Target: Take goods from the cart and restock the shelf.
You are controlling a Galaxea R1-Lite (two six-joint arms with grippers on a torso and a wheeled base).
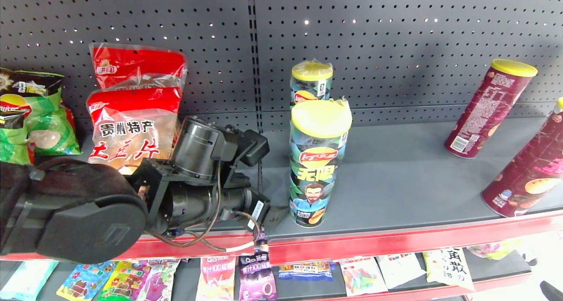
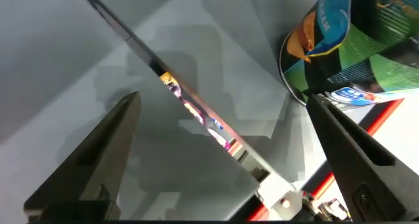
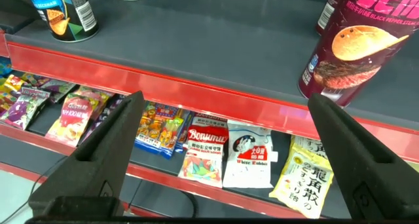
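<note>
On the shelf [image 1: 396, 178] the green can [image 1: 317, 160] stands by the left fingers [image 2: 91, 165], which, like the right fingers [image 3: 98, 162], are wide open and empty, so fetching more probably comes next.

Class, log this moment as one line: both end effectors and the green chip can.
left end effector: open, empty, beside green chip can | green chip can: upright on shelf | right end effector: open, empty, facing shelf edge

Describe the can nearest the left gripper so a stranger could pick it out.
On the grey shelf, two green, yellow-lidded cans stand mid-shelf, one behind the other. It is the front can, near the red edge, not the rear can; the maroon cans are off to the right.
</note>
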